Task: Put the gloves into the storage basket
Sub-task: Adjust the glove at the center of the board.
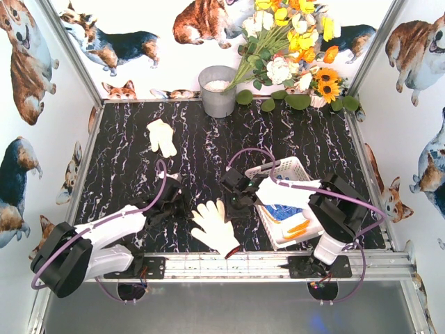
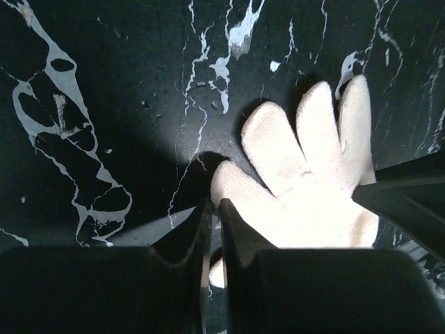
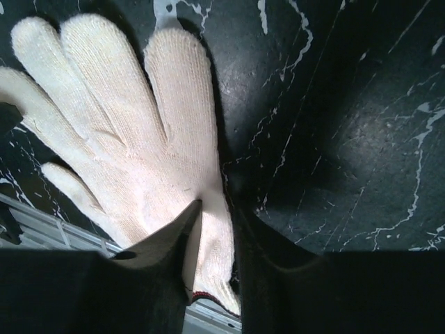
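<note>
At right, basket (image 1: 292, 165) holds 2 gloves (image 1: 288, 211); left tool (image 2: 215, 209) pinches table glove (image 1: 215, 226), right tool (image 3: 217, 209) slightly apart.

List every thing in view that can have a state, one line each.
Near glove: flat on the table, outside the basket.
Far glove: flat on the table, untouched.
Basket: upright, holding other gloves.
Bucket: upright.
Left tool: shut on the near glove's edge.
Right tool: astride the near glove's palm-side edge; grip unclear.
</note>
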Robot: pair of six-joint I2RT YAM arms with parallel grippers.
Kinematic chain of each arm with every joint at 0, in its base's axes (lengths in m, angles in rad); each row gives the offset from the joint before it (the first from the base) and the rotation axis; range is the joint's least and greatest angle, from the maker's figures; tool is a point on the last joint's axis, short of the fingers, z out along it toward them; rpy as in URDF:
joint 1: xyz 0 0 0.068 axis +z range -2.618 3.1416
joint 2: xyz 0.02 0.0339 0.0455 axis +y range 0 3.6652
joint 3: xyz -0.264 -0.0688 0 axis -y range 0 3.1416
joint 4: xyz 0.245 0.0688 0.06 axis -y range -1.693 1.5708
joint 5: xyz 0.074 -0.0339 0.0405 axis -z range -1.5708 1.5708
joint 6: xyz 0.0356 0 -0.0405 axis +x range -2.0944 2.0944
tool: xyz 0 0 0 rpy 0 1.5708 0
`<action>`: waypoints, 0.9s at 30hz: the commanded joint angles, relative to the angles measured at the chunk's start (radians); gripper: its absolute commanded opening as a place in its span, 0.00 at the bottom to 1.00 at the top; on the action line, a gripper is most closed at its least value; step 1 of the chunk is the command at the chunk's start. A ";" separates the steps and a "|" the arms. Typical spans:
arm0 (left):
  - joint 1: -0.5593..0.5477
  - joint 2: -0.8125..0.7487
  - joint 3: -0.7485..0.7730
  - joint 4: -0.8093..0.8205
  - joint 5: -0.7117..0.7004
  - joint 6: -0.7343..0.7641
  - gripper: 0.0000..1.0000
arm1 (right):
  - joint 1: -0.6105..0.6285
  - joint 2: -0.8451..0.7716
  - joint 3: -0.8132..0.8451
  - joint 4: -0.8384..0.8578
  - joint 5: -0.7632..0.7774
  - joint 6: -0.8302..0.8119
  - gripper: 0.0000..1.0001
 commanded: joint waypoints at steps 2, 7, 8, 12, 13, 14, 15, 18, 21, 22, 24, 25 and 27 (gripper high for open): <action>0.031 0.003 0.003 0.066 -0.024 0.012 0.00 | -0.004 0.013 0.023 0.097 0.009 0.046 0.19; 0.110 0.095 0.084 0.124 -0.018 0.096 0.00 | -0.006 0.001 -0.040 0.231 0.049 0.122 0.05; 0.126 0.124 0.101 0.146 -0.003 0.112 0.00 | -0.007 0.001 -0.050 0.260 0.059 0.140 0.02; 0.162 0.257 0.203 0.194 0.048 0.176 0.00 | -0.005 0.006 -0.072 0.326 0.118 0.193 0.00; 0.167 0.288 0.228 0.197 0.055 0.194 0.00 | -0.005 0.008 -0.071 0.330 0.137 0.200 0.00; 0.173 0.317 0.255 0.200 0.058 0.210 0.00 | -0.005 0.011 -0.069 0.334 0.156 0.204 0.00; 0.180 0.344 0.279 0.199 0.060 0.225 0.00 | -0.005 0.014 -0.066 0.337 0.176 0.202 0.00; 0.200 0.401 0.338 0.197 0.071 0.248 0.00 | -0.005 0.026 -0.035 0.327 0.216 0.178 0.00; 0.211 0.426 0.381 0.189 0.064 0.269 0.00 | -0.005 0.042 -0.008 0.313 0.247 0.159 0.00; 0.214 0.431 0.392 0.181 0.057 0.279 0.00 | -0.005 0.047 -0.003 0.317 0.251 0.154 0.04; 0.226 0.431 0.403 0.163 0.040 0.288 0.14 | -0.005 0.049 -0.003 0.333 0.252 0.146 0.13; 0.234 0.421 0.405 0.162 0.034 0.285 0.24 | -0.005 0.042 -0.005 0.344 0.251 0.140 0.18; 0.254 0.388 0.408 0.163 0.017 0.280 0.46 | -0.004 0.018 -0.017 0.366 0.247 0.121 0.29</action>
